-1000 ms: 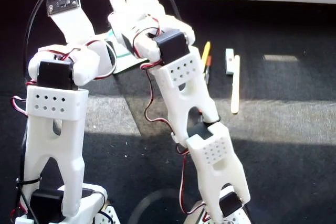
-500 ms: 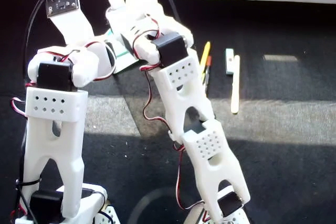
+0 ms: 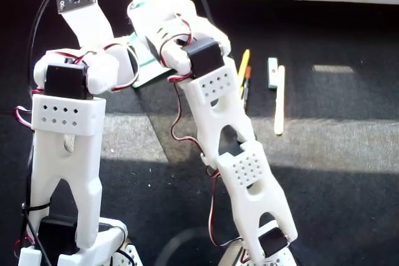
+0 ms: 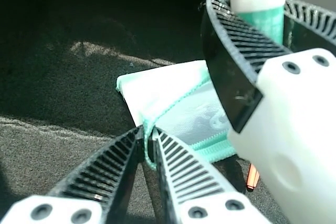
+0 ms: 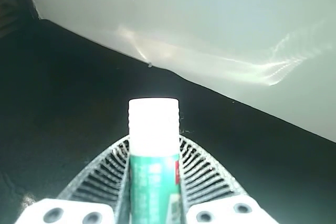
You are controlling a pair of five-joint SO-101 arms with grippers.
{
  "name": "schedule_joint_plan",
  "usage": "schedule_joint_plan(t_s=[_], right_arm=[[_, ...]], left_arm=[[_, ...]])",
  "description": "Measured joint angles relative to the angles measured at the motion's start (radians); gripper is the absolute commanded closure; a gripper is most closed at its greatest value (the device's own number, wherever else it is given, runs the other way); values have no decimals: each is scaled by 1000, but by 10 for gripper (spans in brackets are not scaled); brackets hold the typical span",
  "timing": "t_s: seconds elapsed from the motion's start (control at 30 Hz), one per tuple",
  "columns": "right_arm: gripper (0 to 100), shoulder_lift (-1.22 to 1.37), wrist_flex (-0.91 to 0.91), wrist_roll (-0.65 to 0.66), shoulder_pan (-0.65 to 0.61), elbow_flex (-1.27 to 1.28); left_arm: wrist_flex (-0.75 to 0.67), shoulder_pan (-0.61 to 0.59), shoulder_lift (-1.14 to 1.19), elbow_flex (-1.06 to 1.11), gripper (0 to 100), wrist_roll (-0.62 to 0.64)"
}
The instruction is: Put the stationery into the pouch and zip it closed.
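Pouch, white fabric with teal zip edging: lies on the dark tabletop just left of centre, between the two arms. The left fingers are closed on its teal edge, pinching it near the mouth. We judge it not yet zipped. We cannot tell whether anything is already inside.

Glue stick, white cap, green label: gripped between the right fingers, cap pointing out past the fingertips, held over the pouch and not yet in it.

Loose stationery, right of the pouch, the pens close beside it:
- yellow pen
- dark pen with orange end, just beside the yellow one
- small white block
- pale flat stick

Progress, in our judgement: early. We count the glue stick and four loose items still to pack, then the zip to close.

Writing: the green label carries print we cannot make out. We find no other lettering legible.
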Motion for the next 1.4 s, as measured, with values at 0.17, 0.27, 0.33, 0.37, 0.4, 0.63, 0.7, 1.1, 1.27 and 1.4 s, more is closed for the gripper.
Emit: schedule_joint_plan(t_s=[0.17,0.27,0.33,0.37,0.4,0.63,0.7,1.1,1.27,1.4], right_arm=[[993,0,0,3,17,0],[993,8,9,11,31,0],[993,6,58,11,46,0],[993,3,94,11,54,0],[993,-6,137,11,63,0],[993,-160,393,12,123,6],[993,-242,417,12,132,6],[993,-411,430,12,338,38],[993,-512,430,12,376,295],[993,-695,430,12,402,628]], left_arm=[[0,6,61,-15,991,-3],[-2,8,150,-26,991,-3],[-2,9,199,-32,991,-3],[-2,11,216,-35,991,-3],[-2,11,227,-35,991,-3],[5,8,236,-37,991,-3],[5,8,236,-37,991,-3],[5,8,236,-37,991,-3],[5,8,236,-38,991,-3],[5,8,236,-38,991,-3]])
